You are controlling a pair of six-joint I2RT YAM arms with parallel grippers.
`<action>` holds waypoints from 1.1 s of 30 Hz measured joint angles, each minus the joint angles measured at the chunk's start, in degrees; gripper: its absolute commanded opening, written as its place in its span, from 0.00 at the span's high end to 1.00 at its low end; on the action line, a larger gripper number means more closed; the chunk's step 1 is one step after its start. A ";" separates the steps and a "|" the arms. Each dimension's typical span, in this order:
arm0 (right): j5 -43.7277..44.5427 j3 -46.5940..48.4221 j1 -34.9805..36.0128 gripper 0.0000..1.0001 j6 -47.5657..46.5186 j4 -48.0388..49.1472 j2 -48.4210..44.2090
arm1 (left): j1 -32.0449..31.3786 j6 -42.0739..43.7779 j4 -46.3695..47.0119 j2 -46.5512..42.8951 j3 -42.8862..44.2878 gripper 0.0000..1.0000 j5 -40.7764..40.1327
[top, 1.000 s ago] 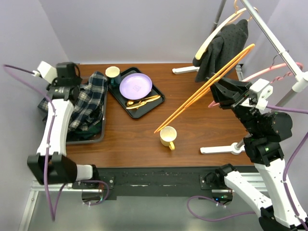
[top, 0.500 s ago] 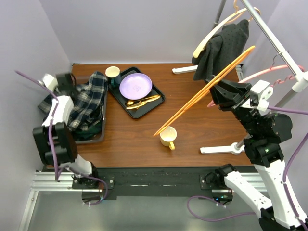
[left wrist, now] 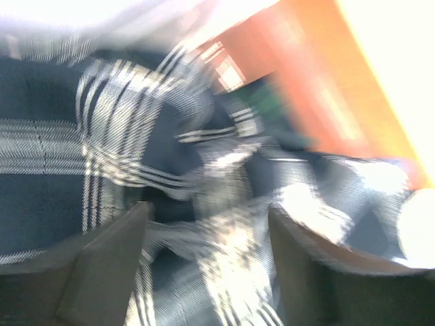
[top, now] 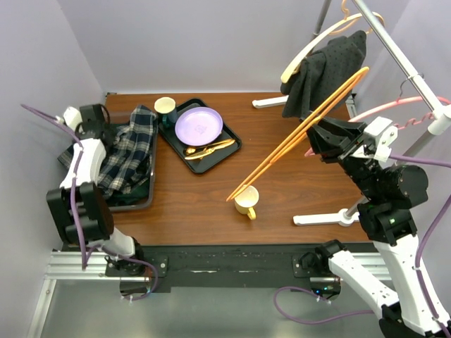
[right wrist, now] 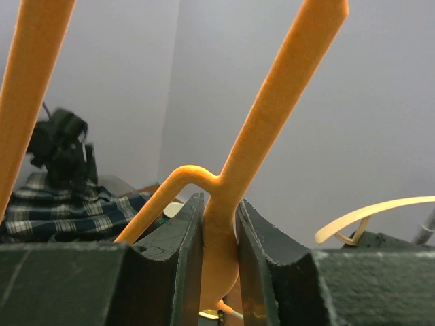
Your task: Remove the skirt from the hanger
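1. The right gripper (right wrist: 219,221) is pinching the bare orange hanger (right wrist: 262,115), whose frame slants away ahead of its jaws
2. The plaid skirt (top: 125,151) lies heaped in the dark tray (top: 141,203), directly beneath the left gripper (left wrist: 207,261), whose fingers stand spread
3. The removal looks finished; next, lift the left arm clear and set the hanger down
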 measured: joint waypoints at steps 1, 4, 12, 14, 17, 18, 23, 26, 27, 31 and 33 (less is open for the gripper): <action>-0.04 0.00 0.00 1.00 -0.57 -0.35 0.00 | -0.70 2.03 -0.17 -2.36 1.27 0.16 -0.26; 0.46 0.07 0.02 1.00 -3.48 -2.69 0.07 | -3.15 7.87 1.20 -10.19 3.10 0.19 1.51; 1.66 2.47 0.00 1.00 -14.08 -10.86 3.87 | -9.14 20.28 9.09 -21.18 5.73 0.20 26.84; -0.13 2.47 0.00 1.00 -17.73 -11.30 4.81 | -12.02 21.94 9.79 -21.16 6.05 0.21 32.65; -4.28 3.28 0.02 1.00 -22.75 -12.31 6.95 | -15.76 23.19 10.27 -21.51 6.05 0.22 41.72; -5.38 3.67 0.02 1.00 -24.09 -12.48 7.65 | -16.41 23.41 10.49 -21.79 6.05 0.22 43.78; -9.57 6.60 0.55 1.00 -36.96 -15.28 12.59 | -19.02 24.39 10.62 -23.65 9.64 0.23 55.34; -9.88 7.80 1.55 1.00 -47.65 -19.06 15.50 | -19.32 25.46 10.82 -25.44 11.78 0.24 60.48; -9.81 7.78 2.19 1.00 -50.86 -20.57 16.06 | -19.34 25.68 10.84 -26.08 11.96 0.24 61.77; -7.52 7.06 7.08 1.00 -62.75 -24.85 16.55 | -20.52 26.36 10.91 -27.78 11.96 0.25 66.95; -4.76 6.08 10.78 1.00 -68.02 -26.01 16.09 | -21.94 26.84 10.91 -27.74 11.91 0.25 68.48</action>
